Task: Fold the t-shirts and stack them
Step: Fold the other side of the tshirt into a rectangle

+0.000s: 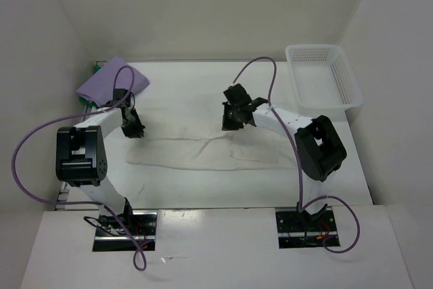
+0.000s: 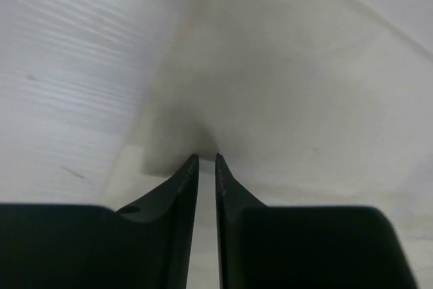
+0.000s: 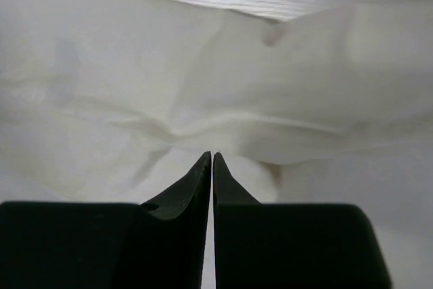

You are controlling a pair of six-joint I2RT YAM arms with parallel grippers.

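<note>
Lying across the white bench [image 1: 183, 93], the cream-white cloth t-shirt [image 1: 203, 155] forms a long band with its long axis running left to right. The left claw [image 1: 133, 128] is at the band's left end, jaws a narrow slit apart, holding nothing, just above the cloth. The right claw [image 1: 233, 121], nearly closed, hovers empty above the cloth, just right of the middle. Each arm is nearer its own side.

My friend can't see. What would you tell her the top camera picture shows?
A cream-white shirt lies stretched across a white table, with the left gripper at its left end and the right gripper above it. A purple shirt sits far left, a white basket far right.
</note>
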